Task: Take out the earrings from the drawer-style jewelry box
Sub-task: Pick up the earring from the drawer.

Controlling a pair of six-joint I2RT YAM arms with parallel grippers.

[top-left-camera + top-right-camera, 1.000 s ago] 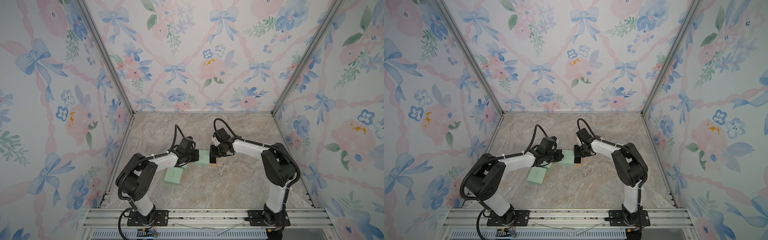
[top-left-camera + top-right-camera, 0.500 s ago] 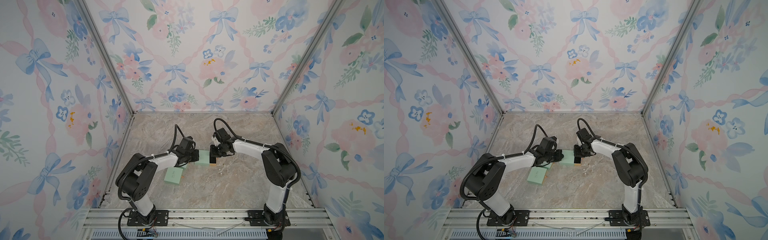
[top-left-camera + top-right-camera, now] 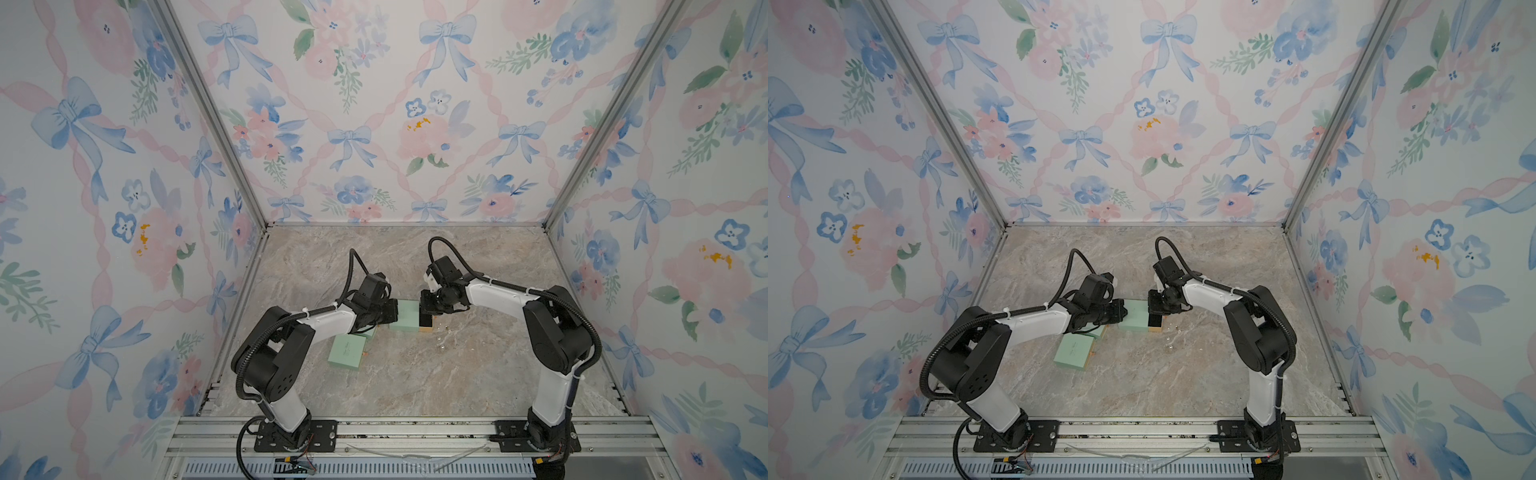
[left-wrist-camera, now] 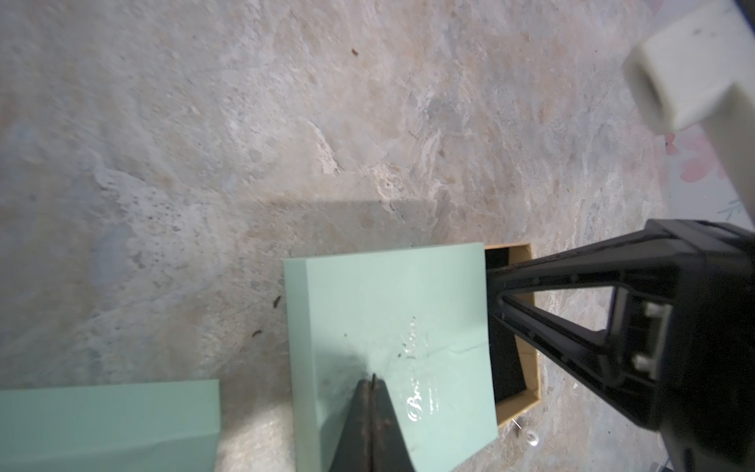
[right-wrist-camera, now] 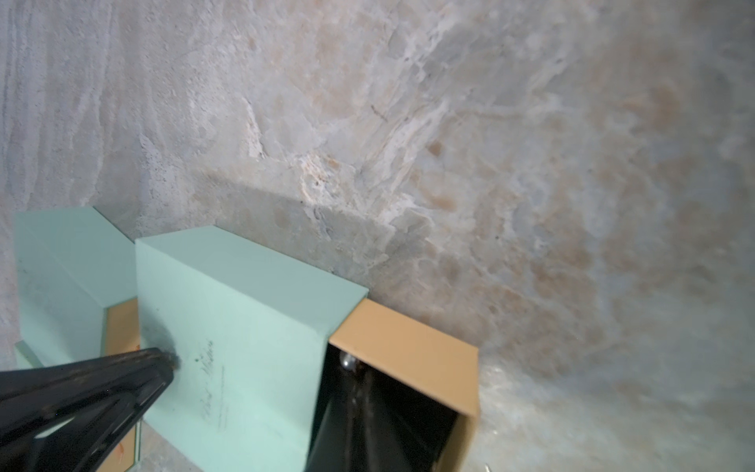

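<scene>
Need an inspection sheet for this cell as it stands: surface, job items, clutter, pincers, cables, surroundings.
Surface: marble-pattern tabletop, with a few dark specks near the box.
Job's things: mint jewelry box, its tan drawer pulled partly out. Earrings lie loose on the tabletop beside it. One shiny bead is inside the drawer.
Clutter: second mint box by the left arm, and a third box partly hidden under that arm.
Pincers: left pincer shut, tip on the box top. Right pincer shut and reaching into the drawer; whether it grips anything cannot be told.
Cables: black cable loops above each wrist, clear of the boxes.
Surroundings: floral bow-print walls on three sides, aluminium rail in front.
</scene>
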